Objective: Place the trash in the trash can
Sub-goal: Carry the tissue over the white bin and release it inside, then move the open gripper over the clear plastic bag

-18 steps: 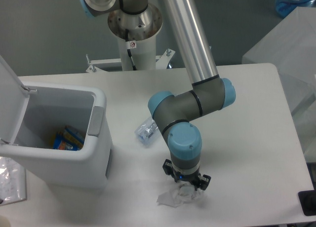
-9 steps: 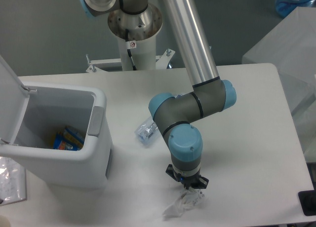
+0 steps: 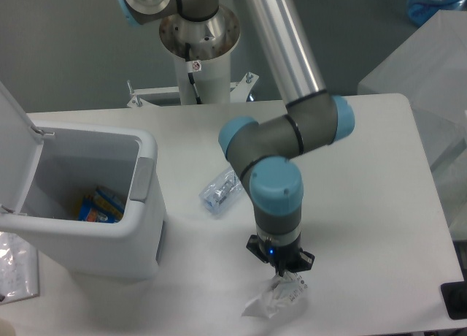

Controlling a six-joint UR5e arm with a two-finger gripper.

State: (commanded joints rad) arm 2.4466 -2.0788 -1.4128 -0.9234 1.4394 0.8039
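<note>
Pinching the top of a crumpled white wrapper (image 3: 276, 299), the gripper (image 3: 284, 272) points down near the table's (image 3: 365, 204) front edge. Clear tube-like package (image 3: 221, 192), blue parts inside, lies mid-table. White rounded plastic trash can (image 3: 139, 219), lid raised, stands left.

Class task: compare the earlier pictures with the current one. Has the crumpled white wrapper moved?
Yes. The crumpled white wrapper, pinched in the claw, has come up off the table and hangs slightly farther right of the trash can.
</note>
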